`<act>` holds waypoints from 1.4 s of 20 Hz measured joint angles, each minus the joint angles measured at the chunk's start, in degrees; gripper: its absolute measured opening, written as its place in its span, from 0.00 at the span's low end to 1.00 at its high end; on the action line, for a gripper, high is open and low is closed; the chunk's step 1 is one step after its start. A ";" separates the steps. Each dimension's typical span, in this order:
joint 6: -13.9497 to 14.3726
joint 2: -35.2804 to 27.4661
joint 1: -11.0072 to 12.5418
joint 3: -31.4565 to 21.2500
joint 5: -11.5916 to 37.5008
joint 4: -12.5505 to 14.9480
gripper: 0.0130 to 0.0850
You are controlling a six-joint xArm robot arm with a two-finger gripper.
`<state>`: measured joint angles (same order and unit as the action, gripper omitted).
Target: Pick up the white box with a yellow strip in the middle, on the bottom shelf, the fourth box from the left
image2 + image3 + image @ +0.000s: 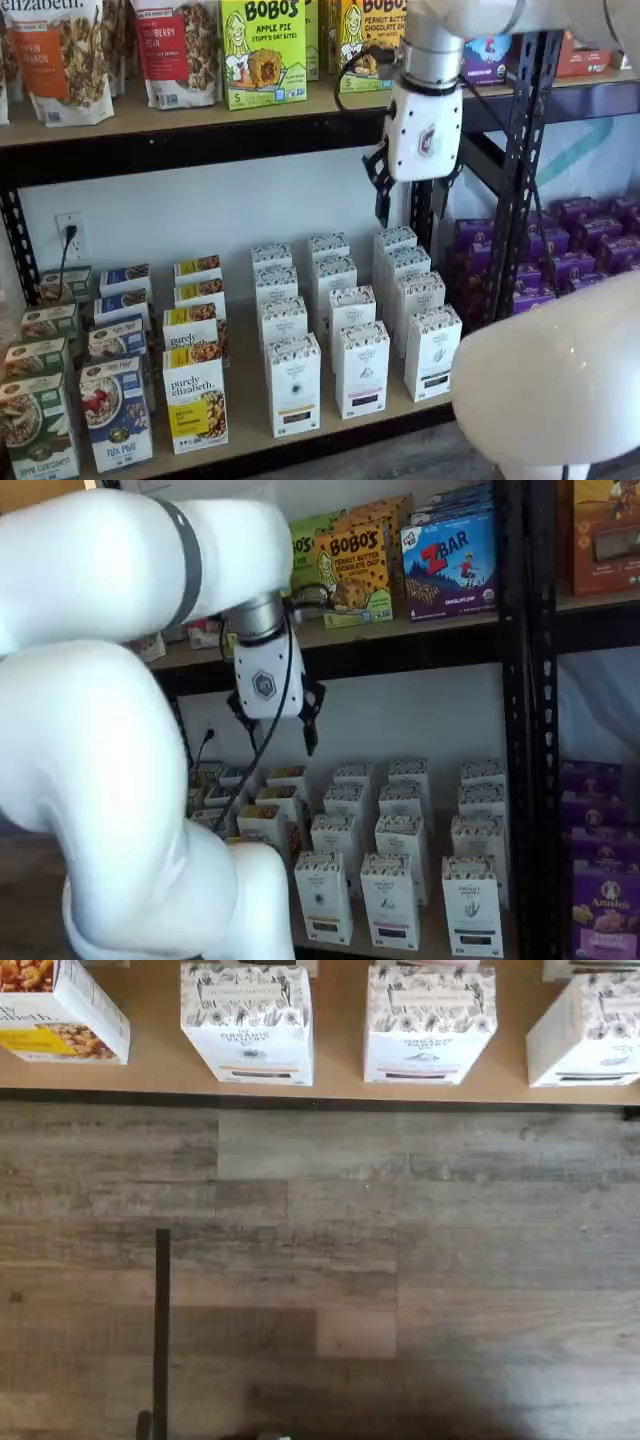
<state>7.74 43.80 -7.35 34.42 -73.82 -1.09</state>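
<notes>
The white box (293, 385) stands at the front of its row on the bottom shelf (330, 440), right of the "purely elizabeth" box (195, 402). It also shows in a shelf view (323, 895). In the wrist view it (247, 1022) shows a speckled top and a yellowish strip, just behind the shelf's black rail (300, 1100). My gripper (412, 205) hangs in front of the shelves, above the floor. In a shelf view (277, 725) its black fingers are spread with wall showing between them. It holds nothing.
More white cartons (361, 370) (432, 352) stand in rows to the right. Green and blue boxes (115, 412) stand at the left. Purple boxes (590, 240) fill the neighbouring rack beyond a black post (515, 180). My white arm (110, 730) blocks much of a shelf view.
</notes>
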 joint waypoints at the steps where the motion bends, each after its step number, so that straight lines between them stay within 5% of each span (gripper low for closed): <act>1: 0.48 -0.84 -0.47 -0.92 1.78 0.16 1.00; 10: 7.76 -9.64 -5.33 -6.24 16.63 5.08 1.00; 21: 9.44 -20.54 -7.88 -8.93 33.39 3.02 1.00; 28: 14.85 -30.35 -9.09 -6.84 40.08 7.95 1.00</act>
<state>22.59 13.45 -16.44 27.58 -33.74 6.85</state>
